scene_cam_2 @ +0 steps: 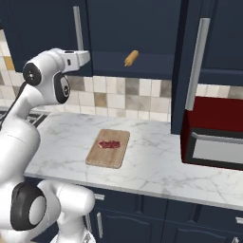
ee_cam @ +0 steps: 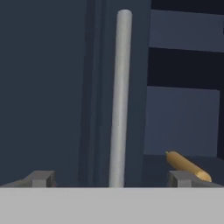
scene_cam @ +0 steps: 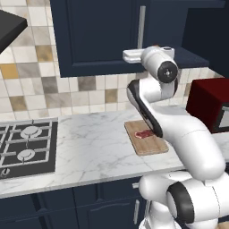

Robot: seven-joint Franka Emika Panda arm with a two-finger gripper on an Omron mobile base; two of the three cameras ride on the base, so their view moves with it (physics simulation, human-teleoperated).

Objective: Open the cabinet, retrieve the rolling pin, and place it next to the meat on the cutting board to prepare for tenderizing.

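Pincer (ee_cam: 111,179) spread wide, its tips straddling the silver bar handle (ee_cam: 120,96) of the left cabinet door (ee_cam: 43,87), pinching nothing. Right door (scene_cam_2: 190,57) swung open; rolling pin (scene_cam_2: 131,58) lay on the cabinet shelf, upper centre of the right base view. Down on the table (scene_cam_2: 156,161), the meat (scene_cam_2: 109,144) sat mid cutting board (scene_cam_2: 107,159).

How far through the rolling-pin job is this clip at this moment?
Partly done: the right cabinet door stands open, showing the rolling pin on its shelf. In hand: the open gripper faces the left door's handle, holding nothing. Left: fetching the pin and laying it beside the meat on the cutting board.
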